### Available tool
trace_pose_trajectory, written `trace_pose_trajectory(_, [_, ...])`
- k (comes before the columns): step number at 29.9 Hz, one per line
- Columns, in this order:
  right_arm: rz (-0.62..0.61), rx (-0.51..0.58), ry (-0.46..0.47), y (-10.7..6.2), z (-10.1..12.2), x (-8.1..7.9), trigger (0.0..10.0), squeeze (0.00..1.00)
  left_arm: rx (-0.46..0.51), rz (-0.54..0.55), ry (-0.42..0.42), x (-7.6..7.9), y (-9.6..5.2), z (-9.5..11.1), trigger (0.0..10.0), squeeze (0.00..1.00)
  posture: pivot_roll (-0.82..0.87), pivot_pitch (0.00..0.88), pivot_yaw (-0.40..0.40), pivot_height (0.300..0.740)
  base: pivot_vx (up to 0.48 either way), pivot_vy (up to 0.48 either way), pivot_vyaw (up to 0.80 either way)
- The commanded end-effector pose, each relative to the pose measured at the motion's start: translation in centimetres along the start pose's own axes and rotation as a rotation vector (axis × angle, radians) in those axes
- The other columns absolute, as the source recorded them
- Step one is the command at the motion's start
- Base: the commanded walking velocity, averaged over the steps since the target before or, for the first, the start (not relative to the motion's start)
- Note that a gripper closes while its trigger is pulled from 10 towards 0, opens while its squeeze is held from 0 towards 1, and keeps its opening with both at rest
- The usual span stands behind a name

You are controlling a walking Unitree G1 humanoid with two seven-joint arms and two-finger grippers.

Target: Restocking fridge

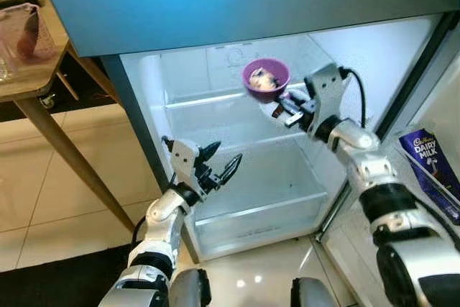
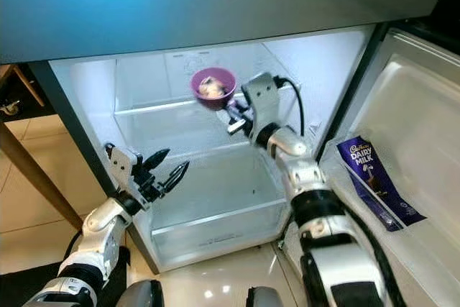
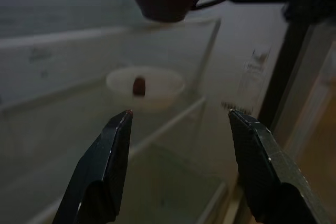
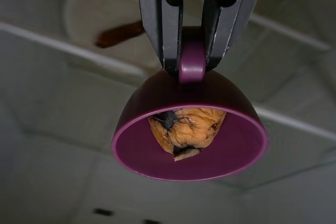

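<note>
Right claw (image 1: 282,111) pinches the purple bowl (image 1: 266,79) by its small rim tab, held high inside the open fridge (image 1: 237,199). Light, rigid plastic; loose food (image 4: 185,129) inside, so keep level. Left claw (image 1: 221,165) spread wide, empty.

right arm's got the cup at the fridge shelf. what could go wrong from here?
1. The right gripper holds the purple cup only by its small handle, so it may swivel and tip out the food.
2. A white bowl already sits on the glass shelf; the cup could knock it.
3. The open left gripper hovers below, a possible clash.
</note>
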State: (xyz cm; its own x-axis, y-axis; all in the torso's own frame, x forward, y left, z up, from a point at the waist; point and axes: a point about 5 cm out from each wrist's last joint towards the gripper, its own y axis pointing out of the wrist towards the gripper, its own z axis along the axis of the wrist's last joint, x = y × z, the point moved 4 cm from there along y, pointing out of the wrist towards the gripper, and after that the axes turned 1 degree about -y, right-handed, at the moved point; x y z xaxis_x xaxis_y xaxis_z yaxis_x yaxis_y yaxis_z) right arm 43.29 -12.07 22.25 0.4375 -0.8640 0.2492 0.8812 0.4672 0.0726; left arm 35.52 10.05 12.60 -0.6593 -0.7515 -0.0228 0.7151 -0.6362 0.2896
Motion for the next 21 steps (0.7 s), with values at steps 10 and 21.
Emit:
trace_pose_trajectory(10, [-0.141,-0.045,-0.024,0.5,1.5,3.4,10.0,0.0,0.065,-0.043,0.006,1.3,0.5,1.6,10.0,0.0,-0.01,0.168,-0.03,0.601,0.0,0.0,0.0])
trace_pose_trajectory(21, [-0.233,-0.062,0.017,1.4,4.1,5.4,10.0,0.0,0.135,-0.05,0.033,1.9,0.7,4.2,10.0,0.0,0.01,0.205,-0.042,0.601,0.0,0.0,0.0])
